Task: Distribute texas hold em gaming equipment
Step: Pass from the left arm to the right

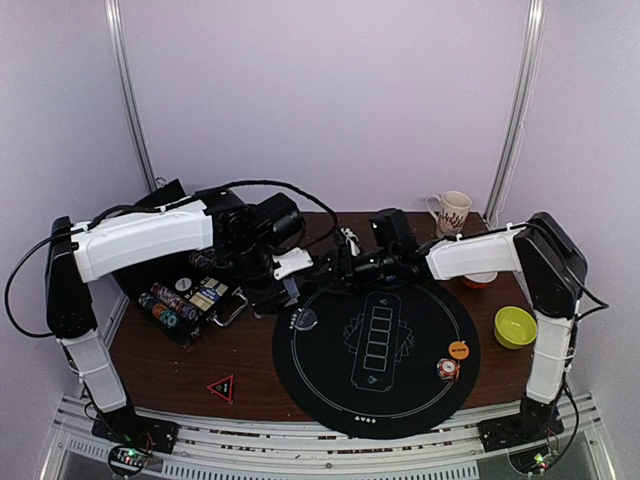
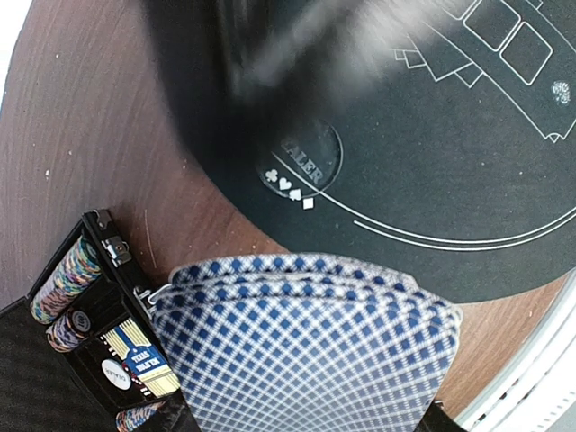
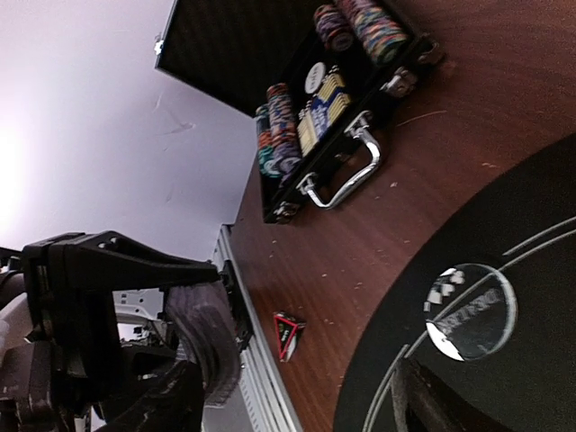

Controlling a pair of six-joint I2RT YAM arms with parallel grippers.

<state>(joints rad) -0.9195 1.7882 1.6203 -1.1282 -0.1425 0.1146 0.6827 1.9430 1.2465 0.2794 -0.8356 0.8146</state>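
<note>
My left gripper (image 1: 284, 266) is shut on a deck of playing cards (image 2: 306, 346) with blue-checked backs, held above the table's back middle. The deck fills the lower half of the left wrist view and hides the fingers. My right gripper (image 1: 325, 266) reaches in from the right and stands open right at the deck. In the right wrist view the deck's edge (image 3: 202, 342) sits just inside its lower-left finger (image 3: 135, 405). A clear dealer button (image 1: 303, 319) lies on the round black mat (image 1: 400, 400). An orange button (image 1: 458, 350) and a striped poker chip (image 1: 447, 369) lie at the mat's right.
An open black case (image 1: 185, 300) with rows of chips and a card box sits at the left. A patterned mug (image 1: 452, 212) stands at the back. A green bowl (image 1: 515, 327) and a partly hidden orange bowl (image 1: 480, 281) are at the right. A red-edged triangle (image 1: 221, 387) lies front left.
</note>
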